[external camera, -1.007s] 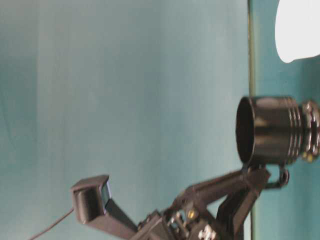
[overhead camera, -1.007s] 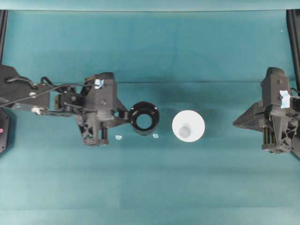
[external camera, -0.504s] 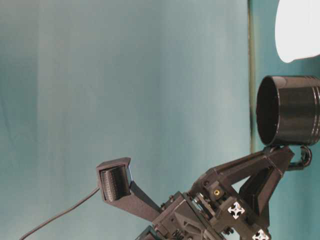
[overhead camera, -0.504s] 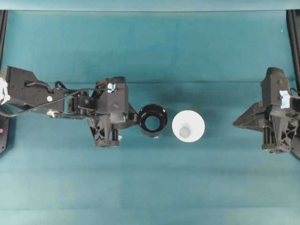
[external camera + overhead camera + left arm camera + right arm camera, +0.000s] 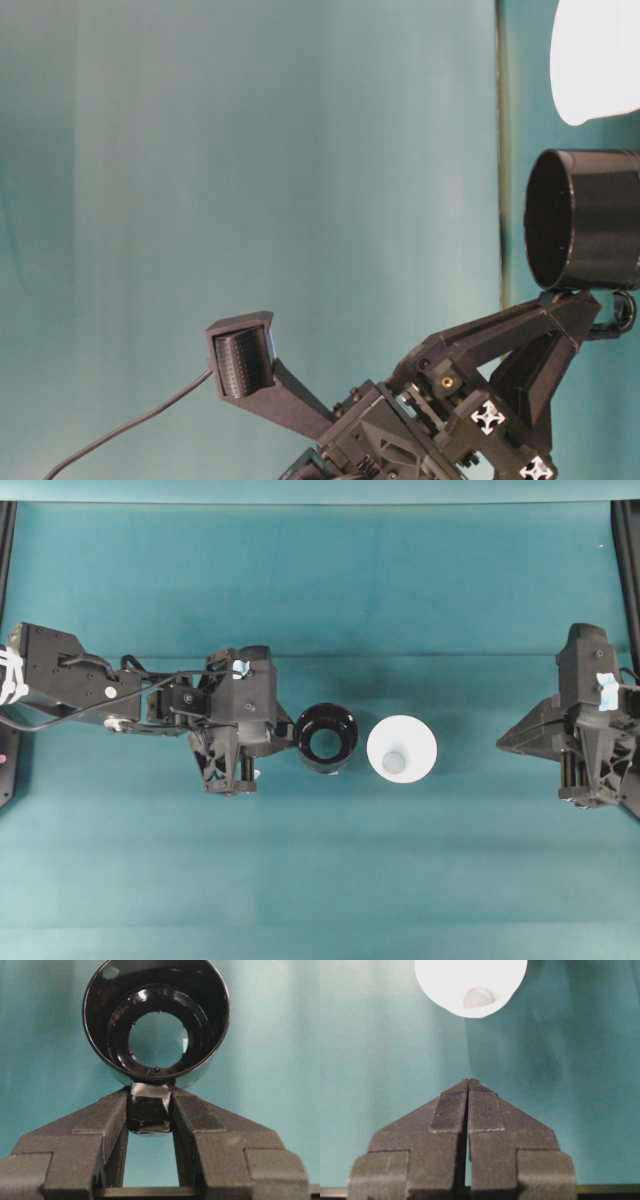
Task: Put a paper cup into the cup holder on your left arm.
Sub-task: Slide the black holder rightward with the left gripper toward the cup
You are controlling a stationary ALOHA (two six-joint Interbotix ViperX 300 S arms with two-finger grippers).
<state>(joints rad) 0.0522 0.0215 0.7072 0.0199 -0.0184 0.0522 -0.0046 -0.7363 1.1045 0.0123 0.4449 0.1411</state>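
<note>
White paper cup [image 5: 401,749] upright, mouth up, right of centre in the overhead frame, on the teal table [image 5: 400,590]. Just left of it, apart: glossy black cup holder [image 5: 326,737], pinched by its taped lug [image 5: 149,1110] in the left gripper [image 5: 150,1115]. Far right edge: right gripper [image 5: 468,1102], jaws pressed together on nothing, well apart from the cup.

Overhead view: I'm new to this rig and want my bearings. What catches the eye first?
The white paper cup stands open near the table's middle. Just left of it, apart, the glossy black cup holder is gripped by its lug in the left gripper. The right gripper waits shut at the far right.
</note>
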